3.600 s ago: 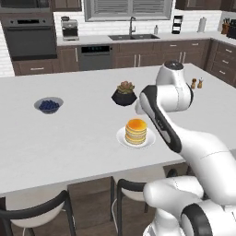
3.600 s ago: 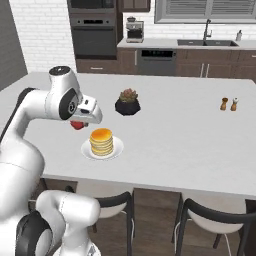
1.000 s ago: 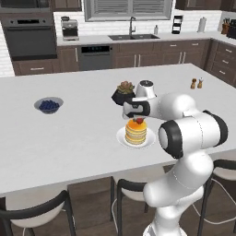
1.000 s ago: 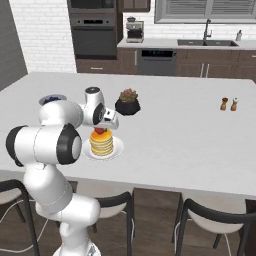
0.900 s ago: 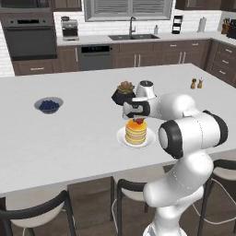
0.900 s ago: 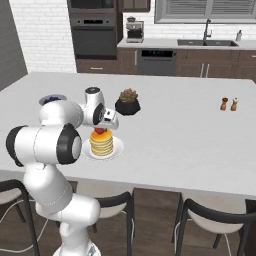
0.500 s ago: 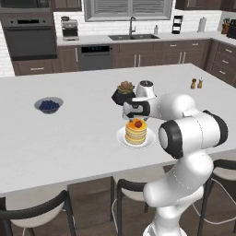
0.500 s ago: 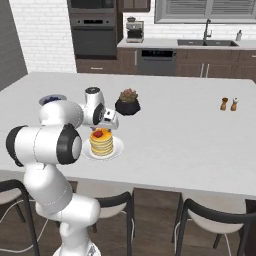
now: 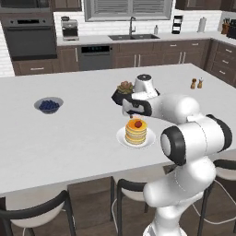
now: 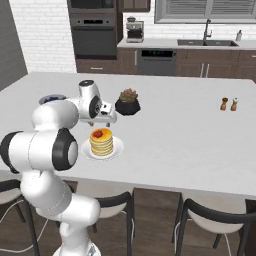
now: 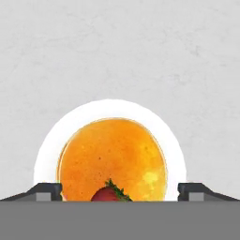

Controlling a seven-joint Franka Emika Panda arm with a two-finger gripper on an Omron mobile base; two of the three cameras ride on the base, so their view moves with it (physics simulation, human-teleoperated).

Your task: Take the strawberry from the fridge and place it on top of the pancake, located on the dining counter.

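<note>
White and broad, the dining counter (image 9: 69,143) carries a white plate (image 9: 121,137) with a pancake stack (image 9: 136,132). On top of that pancake sits the strawberry (image 9: 137,124), red and free. Just above it hangs the gripper (image 11: 120,190), fingers (image 11: 45,190) spread wide, holding nothing.

white brick wall (image 9: 27,27) | dark cabinets (image 9: 152,53) | window (image 9: 131,7) | chairs (image 10: 210,215)
</note>
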